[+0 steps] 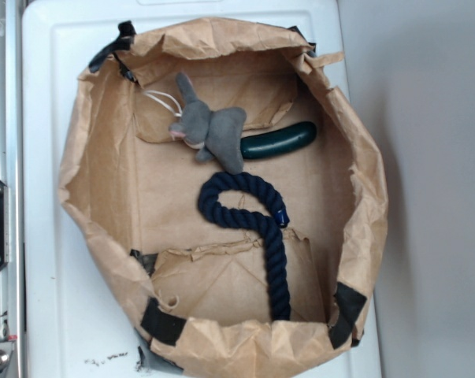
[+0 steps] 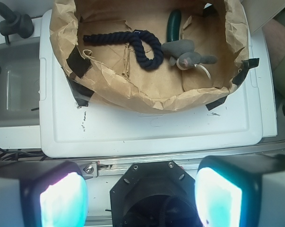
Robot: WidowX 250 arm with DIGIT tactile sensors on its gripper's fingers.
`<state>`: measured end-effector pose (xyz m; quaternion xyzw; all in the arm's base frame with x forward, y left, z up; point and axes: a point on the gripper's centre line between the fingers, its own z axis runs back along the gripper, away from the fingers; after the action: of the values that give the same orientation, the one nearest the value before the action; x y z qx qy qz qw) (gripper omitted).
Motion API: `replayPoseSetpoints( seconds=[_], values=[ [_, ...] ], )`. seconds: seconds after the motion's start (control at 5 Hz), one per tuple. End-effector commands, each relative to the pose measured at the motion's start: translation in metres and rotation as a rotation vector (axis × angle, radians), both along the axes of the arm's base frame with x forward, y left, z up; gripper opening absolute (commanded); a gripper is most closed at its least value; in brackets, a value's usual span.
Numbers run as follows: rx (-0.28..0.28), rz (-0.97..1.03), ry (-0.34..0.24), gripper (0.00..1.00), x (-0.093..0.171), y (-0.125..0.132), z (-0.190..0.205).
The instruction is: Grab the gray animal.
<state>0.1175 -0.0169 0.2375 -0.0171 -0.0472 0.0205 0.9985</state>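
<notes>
- Inside the crinkled brown paper bag (image 1: 103, 150), the plush gray animal (image 1: 209, 130) touches a smooth green cucumber (image 1: 280, 142).
- Braided navy rope (image 1: 253, 216) curls beside the cucumber.
- Gripper (image 2: 141, 198) fingers are spread apart, holding nothing.

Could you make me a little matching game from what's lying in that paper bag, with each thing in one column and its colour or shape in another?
Things:
1. gray animal
2. cucumber-shaped object
3. rope
4. paper bag

Descriptions:
A. navy blue, curled into a hook
B. crumpled brown, black tape at its corners
C. soft, with floppy ears and a white string loop
D. dark green, smooth, lying beside the toy

Pairs: 1-C, 2-D, 3-A, 4-B
</notes>
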Motion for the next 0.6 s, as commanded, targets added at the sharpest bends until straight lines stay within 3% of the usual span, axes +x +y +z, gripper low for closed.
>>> replayPoseSetpoints(
  seconds=[0.0, 0.2, 0.4],
  values=[
    [0.0, 0.0, 0.0, 1.0, 0.0, 0.0, 0.0],
    [-0.044, -0.095, 0.059, 1.0, 0.05, -0.012, -0.009],
    [-0.057, -0.148, 0.068, 1.0, 0.099, -0.032, -0.042]
  ],
)
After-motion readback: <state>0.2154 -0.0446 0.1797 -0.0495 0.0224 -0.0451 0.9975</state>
